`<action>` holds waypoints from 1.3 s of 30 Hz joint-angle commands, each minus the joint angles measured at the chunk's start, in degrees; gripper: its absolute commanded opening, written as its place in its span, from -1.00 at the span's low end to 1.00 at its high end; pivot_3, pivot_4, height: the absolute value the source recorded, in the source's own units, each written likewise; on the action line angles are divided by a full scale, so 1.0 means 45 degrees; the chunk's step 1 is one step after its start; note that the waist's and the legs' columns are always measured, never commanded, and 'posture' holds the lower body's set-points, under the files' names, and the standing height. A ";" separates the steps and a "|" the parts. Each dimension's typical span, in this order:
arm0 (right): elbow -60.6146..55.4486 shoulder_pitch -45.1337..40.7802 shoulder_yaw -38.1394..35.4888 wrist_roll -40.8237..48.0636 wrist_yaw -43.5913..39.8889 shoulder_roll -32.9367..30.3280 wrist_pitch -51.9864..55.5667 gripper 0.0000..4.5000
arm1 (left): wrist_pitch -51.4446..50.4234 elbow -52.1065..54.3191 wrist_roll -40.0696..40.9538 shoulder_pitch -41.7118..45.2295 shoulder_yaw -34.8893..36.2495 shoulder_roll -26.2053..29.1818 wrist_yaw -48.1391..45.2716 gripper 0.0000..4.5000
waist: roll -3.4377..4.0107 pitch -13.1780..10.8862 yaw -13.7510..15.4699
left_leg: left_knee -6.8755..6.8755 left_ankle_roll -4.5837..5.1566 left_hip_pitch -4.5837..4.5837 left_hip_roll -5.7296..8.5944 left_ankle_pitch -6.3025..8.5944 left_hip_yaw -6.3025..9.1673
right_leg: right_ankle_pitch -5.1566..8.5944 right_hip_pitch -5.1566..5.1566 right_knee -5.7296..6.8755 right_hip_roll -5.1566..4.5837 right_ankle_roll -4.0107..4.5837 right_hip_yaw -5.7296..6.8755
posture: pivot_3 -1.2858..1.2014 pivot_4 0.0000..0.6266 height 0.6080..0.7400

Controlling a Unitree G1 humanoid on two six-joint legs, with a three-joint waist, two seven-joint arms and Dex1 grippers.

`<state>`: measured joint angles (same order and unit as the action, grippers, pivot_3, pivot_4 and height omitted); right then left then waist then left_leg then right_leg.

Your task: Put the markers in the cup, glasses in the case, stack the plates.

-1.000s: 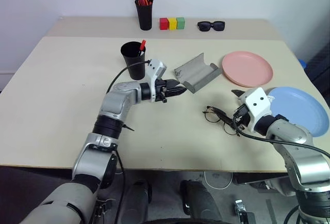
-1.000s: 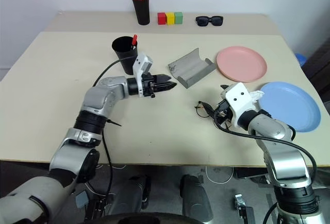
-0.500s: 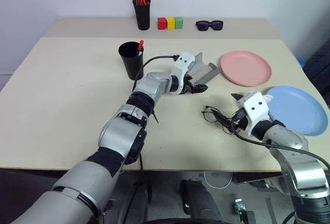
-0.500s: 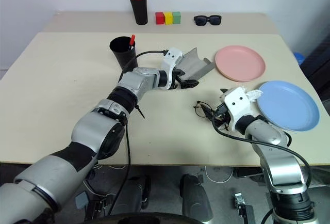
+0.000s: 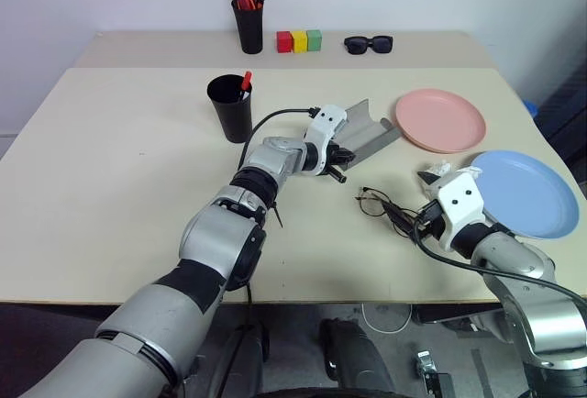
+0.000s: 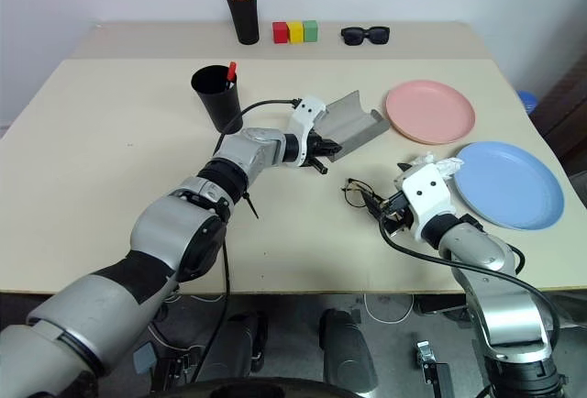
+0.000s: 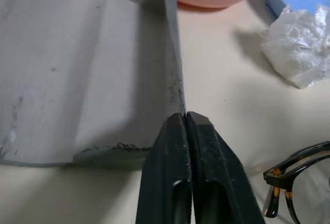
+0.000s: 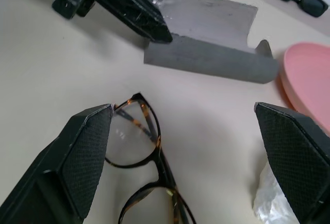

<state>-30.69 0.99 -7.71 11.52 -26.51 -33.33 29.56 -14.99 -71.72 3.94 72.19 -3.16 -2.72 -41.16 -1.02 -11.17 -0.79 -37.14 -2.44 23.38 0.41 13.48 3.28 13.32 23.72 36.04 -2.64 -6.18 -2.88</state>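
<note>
The left pincer (image 7: 185,123) has just snapped together on the grey case's (image 5: 362,132) near edge, steadying it; the right pincer (image 8: 183,146), spread wide, hovers over the glasses (image 8: 147,182).

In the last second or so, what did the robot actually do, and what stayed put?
The left hand reached from near the cup across to the open grey case and shut its fingers on the near edge of the case. The right hand stayed wide open over the glasses, which lie on the table. The case slid to the right and nudged the pink plate slightly; glasses and blue plate kept their places.
</note>
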 commanded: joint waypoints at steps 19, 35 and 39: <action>0.0424 -0.0976 0.0094 0.0356 -0.1212 -0.0443 0.0086 1.00 | -0.0696 0.9448 0.0609 -0.5292 -0.1385 0.5870 -0.7905 -0.99 | 0.0007 0.0004 0.0099 | -0.0017 0.0000 0.0000 -0.0011 -0.0001 -0.0002 | 0.0016 -0.0008 0.0011 -0.0007 0.0047 -0.0004 | 0.03 -0.52 1.00; 0.0533 -0.1137 0.0416 0.0209 -0.1173 -0.0270 -0.0088 1.00 | -0.1636 0.5572 0.0805 -0.2028 -0.0648 0.2715 -0.3195 0.71 | 0.0005 0.0003 0.0019 | -0.0019 0.0001 -0.0004 -0.0005 0.0000 0.0001 | -0.0003 -0.0010 0.0013 -0.0001 0.0003 0.0001 | 0.03 -0.52 1.00; 0.0374 -0.0944 0.0383 0.0213 -0.1015 -0.0204 -0.0101 1.00 | -0.0809 0.3384 0.0053 -0.1055 -0.1016 0.2070 -0.2575 0.71 | 0.0005 0.0003 -0.0020 | -0.0011 0.0001 -0.0004 -0.0005 0.0000 0.0000 | -0.0002 -0.0004 0.0014 0.0003 0.0004 0.0000 | 0.03 -0.52 1.00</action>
<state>-26.87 -3.17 -5.27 12.50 -31.64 -34.54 30.00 -20.59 -54.75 5.35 65.01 -7.70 6.79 -53.80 -1.00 -11.16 -0.88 -37.19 -2.44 23.36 0.39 13.48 3.28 13.31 23.71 36.11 -2.63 -6.16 -2.89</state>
